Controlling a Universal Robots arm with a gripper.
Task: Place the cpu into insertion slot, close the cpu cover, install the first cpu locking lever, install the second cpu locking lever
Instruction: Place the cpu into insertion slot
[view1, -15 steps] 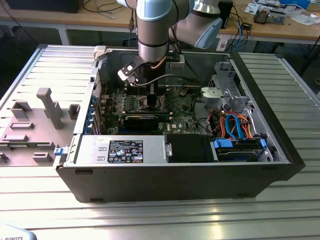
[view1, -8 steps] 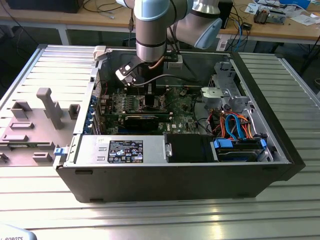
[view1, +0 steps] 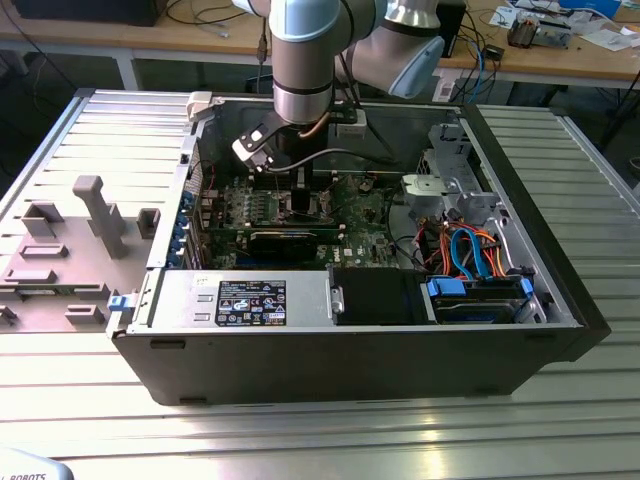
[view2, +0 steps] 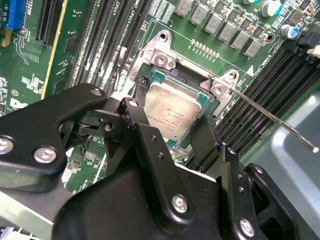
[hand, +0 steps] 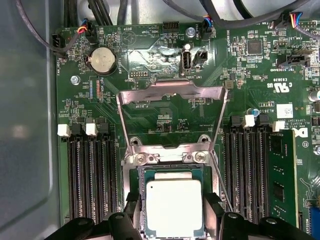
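The cpu (hand: 173, 210), a silver-topped square chip, lies level in the insertion slot (hand: 170, 168), whose dark rim shows around it. My gripper (hand: 173, 202) straddles it, one black finger (hand: 131, 200) against each of two opposite edges. In the second wrist view the cpu (view2: 172, 112) sits between the same fingers (view2: 142, 92) over the slot rim (view2: 195, 80). The cpu cover (hand: 170, 89) stands swung open beyond the socket, its window showing the green board. A thin locking lever (view2: 272, 120) sticks out free beside the socket. In the exterior view the gripper (view1: 300, 200) is low over the motherboard.
Long black memory slots (hand: 90, 175) flank the socket on both sides. The motherboard (view1: 350, 215) lies inside an open computer case (view1: 520, 130) with cables (view1: 470, 250) and a drive cage on the exterior view's right. A grey fixture (view1: 95, 215) stands on the table at the exterior view's left.
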